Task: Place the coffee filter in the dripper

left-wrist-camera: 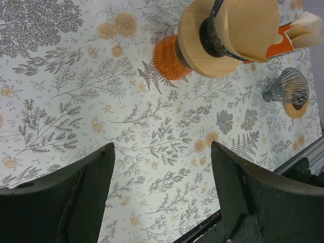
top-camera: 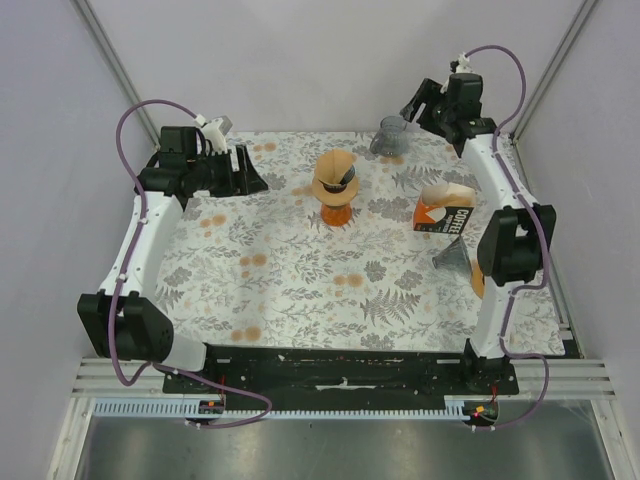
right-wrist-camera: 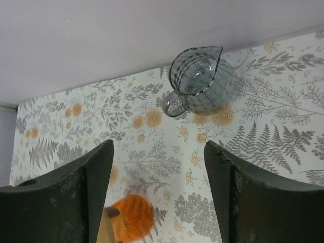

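The dripper (top-camera: 336,190) stands upright at the back middle of the table, with an orange glass base (left-wrist-camera: 169,58) and a wooden collar (left-wrist-camera: 202,50). A tan paper coffee filter (top-camera: 333,168) sits in its top; in the left wrist view the filter (left-wrist-camera: 250,28) fills the black rim. My left gripper (top-camera: 252,172) is open and empty, left of the dripper and apart from it (left-wrist-camera: 162,152). My right gripper (top-camera: 415,105) is open and empty at the back right, above the table (right-wrist-camera: 158,149). The orange base (right-wrist-camera: 132,217) shows below it.
A grey glass pitcher (top-camera: 390,135) stands at the back right (right-wrist-camera: 202,81). An orange and white filter box (top-camera: 443,210) stands right of the dripper (left-wrist-camera: 298,33). A second, grey ribbed dripper (top-camera: 452,262) sits beside a wooden ring near the right arm (left-wrist-camera: 288,88).
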